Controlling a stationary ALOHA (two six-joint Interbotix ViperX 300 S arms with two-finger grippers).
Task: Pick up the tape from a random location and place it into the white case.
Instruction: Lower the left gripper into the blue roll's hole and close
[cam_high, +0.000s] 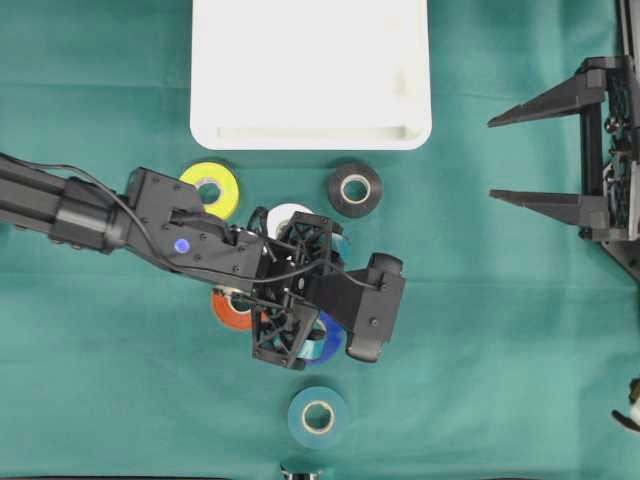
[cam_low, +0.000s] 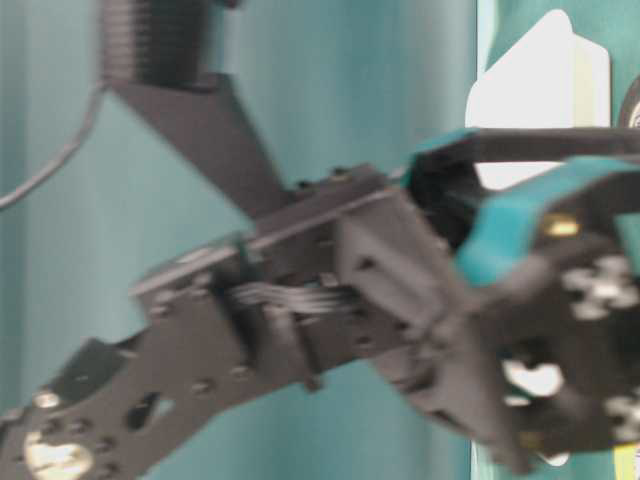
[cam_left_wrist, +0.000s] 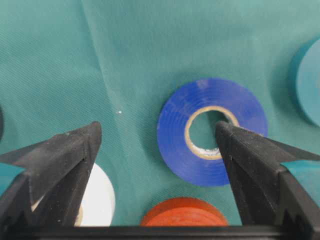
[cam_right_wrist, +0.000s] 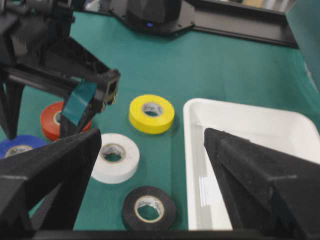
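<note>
My left gripper (cam_left_wrist: 157, 145) hangs wide open over the blue tape (cam_left_wrist: 212, 131), one fingertip above its core. My right gripper (cam_high: 520, 155) sits spread apart beside the white case (cam_high: 310, 75), which holds no tape.

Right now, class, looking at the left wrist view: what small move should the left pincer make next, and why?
Probably lower and close. The left pincer is open, one finger already over the blue tape roll's hole, the other outside its rim. The white case is empty, so nothing is placed yet.
</note>
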